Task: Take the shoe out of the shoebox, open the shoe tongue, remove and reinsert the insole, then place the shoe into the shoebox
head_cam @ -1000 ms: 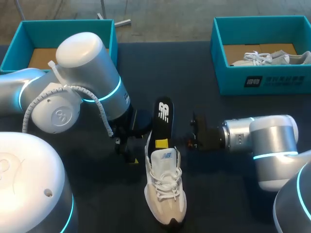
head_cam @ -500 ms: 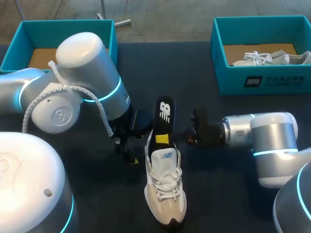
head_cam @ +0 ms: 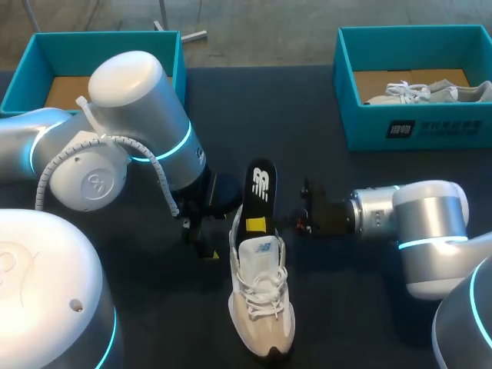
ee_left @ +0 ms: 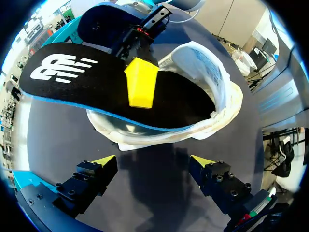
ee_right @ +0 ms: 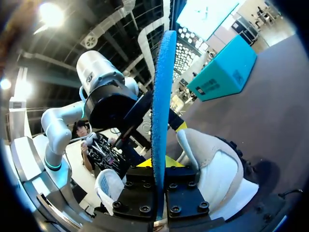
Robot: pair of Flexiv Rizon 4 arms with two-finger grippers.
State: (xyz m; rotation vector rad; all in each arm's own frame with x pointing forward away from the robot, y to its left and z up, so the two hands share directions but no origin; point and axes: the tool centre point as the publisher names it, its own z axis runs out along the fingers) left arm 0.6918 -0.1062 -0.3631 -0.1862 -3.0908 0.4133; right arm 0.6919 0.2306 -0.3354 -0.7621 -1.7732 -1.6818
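A white shoe (head_cam: 261,304) lies on the dark table, toe toward me. A black insole (head_cam: 260,188) with a blue underside sticks up out of its heel opening. My right gripper (head_cam: 261,224) comes in from the right and is shut on the insole, one yellow tip lying on its top face. In the right wrist view the insole (ee_right: 161,92) stands edge-on between the right gripper (ee_right: 160,195), with the shoe (ee_right: 215,169) beside it. My left gripper (ee_left: 153,162) is open just short of the shoe's heel (ee_left: 145,137), left of the insole (ee_left: 87,77), touching nothing.
An open teal shoebox (head_cam: 173,54) with a cardboard floor stands at the back left. Another teal shoebox (head_cam: 415,127) at the back right holds a second white shoe (head_cam: 427,92). My left arm (head_cam: 138,131) is bulky close to the shoe's left side.
My right gripper's fingers have closed tighter on the insole, which shifted slightly. The shoe and my left arm have stayed put.
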